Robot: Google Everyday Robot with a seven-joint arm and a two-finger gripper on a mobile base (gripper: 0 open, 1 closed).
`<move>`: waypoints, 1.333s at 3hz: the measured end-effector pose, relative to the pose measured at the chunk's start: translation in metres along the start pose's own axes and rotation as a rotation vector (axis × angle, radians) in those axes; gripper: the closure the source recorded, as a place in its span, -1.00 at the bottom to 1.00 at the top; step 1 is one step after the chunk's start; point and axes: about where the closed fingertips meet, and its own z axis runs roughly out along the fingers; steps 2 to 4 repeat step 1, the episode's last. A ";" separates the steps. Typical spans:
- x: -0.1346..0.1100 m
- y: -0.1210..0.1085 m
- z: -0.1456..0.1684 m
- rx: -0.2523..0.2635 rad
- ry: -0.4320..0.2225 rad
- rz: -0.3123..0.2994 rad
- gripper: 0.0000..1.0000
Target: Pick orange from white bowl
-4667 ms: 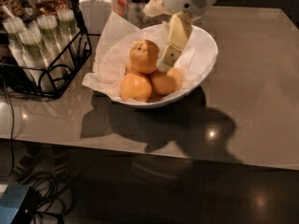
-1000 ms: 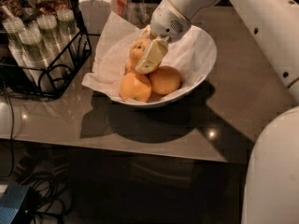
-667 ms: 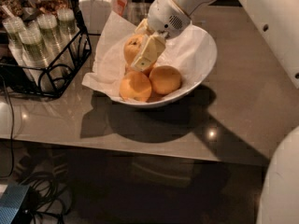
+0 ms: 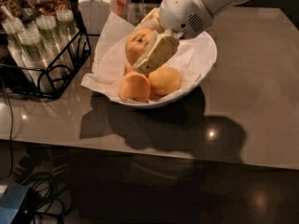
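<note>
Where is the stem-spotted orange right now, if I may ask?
The orange is centre-left in the camera view, gripped by the pincer above three paler oranges in the white bowl.

I'm counting 4 round orange fruits: 1 dimpled orange and 3 smoother oranges. Also sitting here: 1 glossy white bowl, 1 lidded glass jar, 1 black wire rack. 1 pale two-finger gripper is clamping the dimpled orange just above the bowl.

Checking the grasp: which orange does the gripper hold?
The dimpled orange with a dark stem spot, clamped in the gripper over the white bowl; three smoother oranges lie free below.
</note>
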 end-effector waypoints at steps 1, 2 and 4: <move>0.000 0.000 0.000 0.000 0.000 0.000 1.00; 0.000 0.000 0.000 0.000 0.000 0.000 1.00; 0.000 0.000 0.000 0.000 0.000 0.000 1.00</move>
